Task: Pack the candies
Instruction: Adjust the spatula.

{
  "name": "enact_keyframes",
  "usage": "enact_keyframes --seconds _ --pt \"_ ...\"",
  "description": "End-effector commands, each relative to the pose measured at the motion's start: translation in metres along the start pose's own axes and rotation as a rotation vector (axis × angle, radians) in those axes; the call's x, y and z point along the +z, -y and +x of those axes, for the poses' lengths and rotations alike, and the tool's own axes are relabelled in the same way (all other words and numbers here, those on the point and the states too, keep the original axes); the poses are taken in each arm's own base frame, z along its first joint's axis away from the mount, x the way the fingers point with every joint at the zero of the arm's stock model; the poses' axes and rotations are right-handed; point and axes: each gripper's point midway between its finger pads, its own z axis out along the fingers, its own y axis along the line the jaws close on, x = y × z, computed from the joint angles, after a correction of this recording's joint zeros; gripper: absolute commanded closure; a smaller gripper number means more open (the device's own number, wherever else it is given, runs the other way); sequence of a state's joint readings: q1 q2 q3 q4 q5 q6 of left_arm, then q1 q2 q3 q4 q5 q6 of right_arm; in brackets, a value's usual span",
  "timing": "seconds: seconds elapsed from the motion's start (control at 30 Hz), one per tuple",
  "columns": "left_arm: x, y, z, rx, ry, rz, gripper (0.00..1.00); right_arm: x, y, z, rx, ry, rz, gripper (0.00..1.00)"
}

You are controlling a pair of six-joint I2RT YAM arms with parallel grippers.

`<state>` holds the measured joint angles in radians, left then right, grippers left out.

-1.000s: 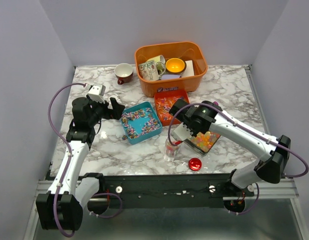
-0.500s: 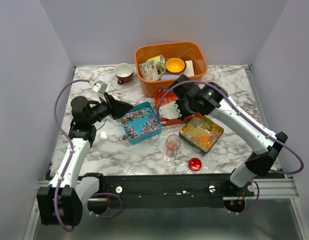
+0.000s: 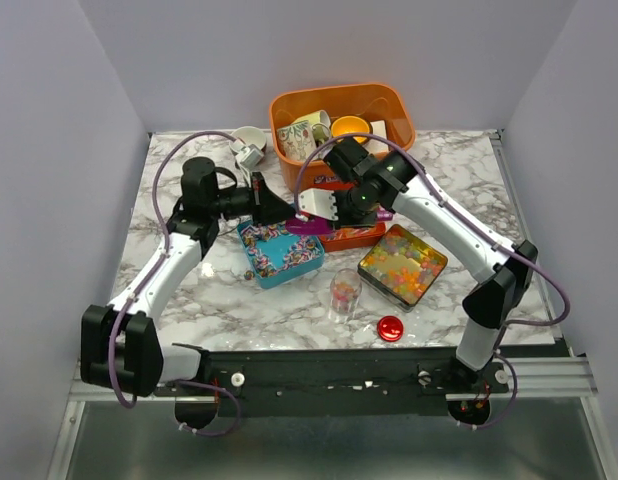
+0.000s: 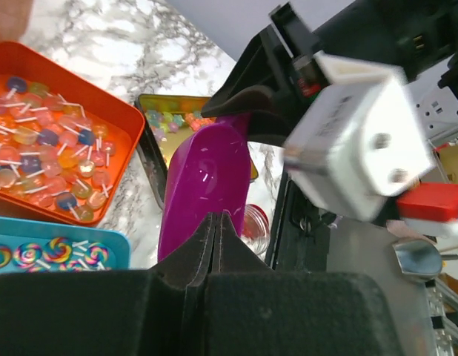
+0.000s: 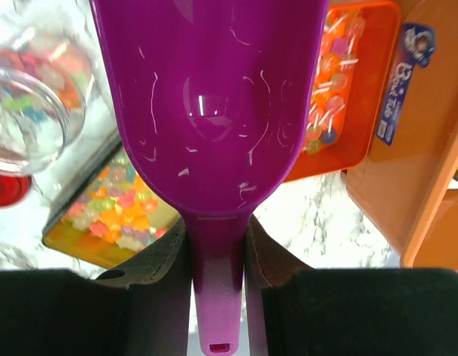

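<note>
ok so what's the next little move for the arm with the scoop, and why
Probably carry the purple scoop right, away from the orange tray toward the candy tin. The scoop looks empty and is gripped by its handle right by that tray. The clear jar is open and only partly filled, its red lid lying beside it.

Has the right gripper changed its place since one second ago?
Yes. The right gripper, holding the purple scoop, went from beside the candy tin to the left, over the orange tray.
</note>
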<state>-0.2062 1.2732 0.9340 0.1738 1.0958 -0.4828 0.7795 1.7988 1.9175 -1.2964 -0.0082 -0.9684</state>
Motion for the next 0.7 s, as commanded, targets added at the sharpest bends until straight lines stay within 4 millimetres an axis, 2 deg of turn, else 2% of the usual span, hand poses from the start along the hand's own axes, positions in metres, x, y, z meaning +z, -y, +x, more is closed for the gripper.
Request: enact_keyframes --seconds 0.0,0.03,0.13,0.17,0.2,0.27,0.33,0.37,0.43,0.47,0.5,0.53,0.57,0.6,0.63,0.67 --pt "0.021 -0.014 0.010 -0.042 -0.046 -0.015 1.00 -0.029 0.013 -0.035 0.078 0.204 0.085 0.99" --pt "0.023 -0.017 0.011 -0.047 -0.048 -0.019 1.00 -0.043 0.014 -0.037 0.080 0.236 0.115 0.99" --pt "0.031 -0.029 0.011 -0.048 -0.059 -0.032 1.00 -0.058 0.015 -0.041 0.095 0.306 0.154 0.99" --pt "0.033 -0.033 0.011 -0.051 -0.065 -0.038 1.00 -0.073 0.017 -0.038 0.106 0.335 0.183 0.99" --pt "0.037 -0.040 0.009 -0.049 -0.070 -0.040 1.00 -0.076 0.016 -0.040 0.121 0.360 0.181 0.99" --pt "0.042 -0.045 0.006 -0.045 -0.073 -0.043 1.00 -0.087 0.015 -0.030 0.159 0.378 0.192 0.99" --pt "0.049 -0.049 -0.007 -0.018 -0.068 -0.032 1.00 -0.086 0.012 -0.016 0.184 0.354 0.191 0.99" --pt "0.051 -0.049 -0.012 -0.007 -0.070 -0.029 1.00 -0.074 0.008 0.003 0.217 0.308 0.170 0.99" --pt "0.054 -0.040 -0.041 0.074 -0.042 -0.011 1.00 -0.072 0.005 0.028 0.252 0.266 0.190 0.99" --pt "0.054 -0.037 -0.048 0.091 -0.041 -0.014 1.00 -0.054 -0.006 0.053 0.293 0.202 0.157 0.99" --pt "0.054 -0.030 -0.063 0.134 -0.026 -0.011 1.00 -0.050 -0.008 0.067 0.312 0.165 0.162 0.99" --pt "0.055 -0.033 -0.067 0.181 -0.021 -0.033 1.00 -0.050 -0.016 0.078 0.326 0.150 0.164 0.99" --pt "0.057 -0.037 -0.060 0.168 -0.046 -0.051 1.00 -0.046 -0.019 0.092 0.357 0.126 0.169 0.99" --pt "0.059 -0.046 -0.051 0.169 -0.068 -0.070 1.00 -0.033 -0.031 0.106 0.378 0.084 0.148 0.99" --pt "0.061 -0.056 -0.043 0.173 -0.089 -0.095 1.00 -0.035 -0.037 0.113 0.388 0.070 0.162 0.99" --pt "0.062 -0.067 -0.025 0.191 -0.148 -0.121 1.00 -0.033 -0.041 0.123 0.408 0.050 0.164 0.99"
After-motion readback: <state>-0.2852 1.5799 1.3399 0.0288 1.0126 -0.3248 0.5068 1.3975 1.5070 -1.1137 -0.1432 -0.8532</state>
